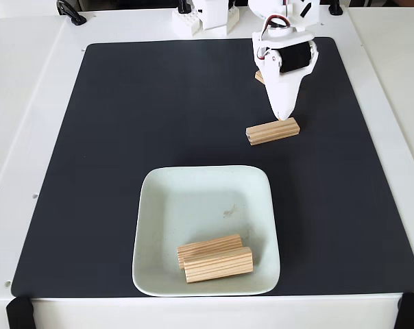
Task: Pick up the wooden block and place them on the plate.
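On the black mat (125,171), the pincer (282,113) tip hangs just above a wooden block (273,131), its jaw state unclear.

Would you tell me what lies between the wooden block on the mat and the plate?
Nothing: in the fixed view, only bare black mat separates the wooden block from the plate.

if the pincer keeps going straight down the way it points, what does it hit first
Most likely the block on the mat: the pincer points down with its tip just above that block's far edge. Depth is unclear from this view, so it might land on the mat just behind it.
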You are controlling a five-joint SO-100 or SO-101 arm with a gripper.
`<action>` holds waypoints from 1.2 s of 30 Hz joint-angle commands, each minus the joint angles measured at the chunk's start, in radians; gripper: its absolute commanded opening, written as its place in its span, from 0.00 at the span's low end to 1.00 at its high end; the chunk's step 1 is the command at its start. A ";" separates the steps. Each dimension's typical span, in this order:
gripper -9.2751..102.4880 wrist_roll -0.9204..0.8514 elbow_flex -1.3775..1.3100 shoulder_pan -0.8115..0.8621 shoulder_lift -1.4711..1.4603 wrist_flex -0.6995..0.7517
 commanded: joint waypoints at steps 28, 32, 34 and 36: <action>0.39 0.044 0.067 0.026 0.126 0.155; 0.39 0.044 0.067 0.031 0.127 0.202; 0.39 0.044 0.060 0.037 0.118 0.199; 0.39 0.049 0.031 0.038 0.109 0.209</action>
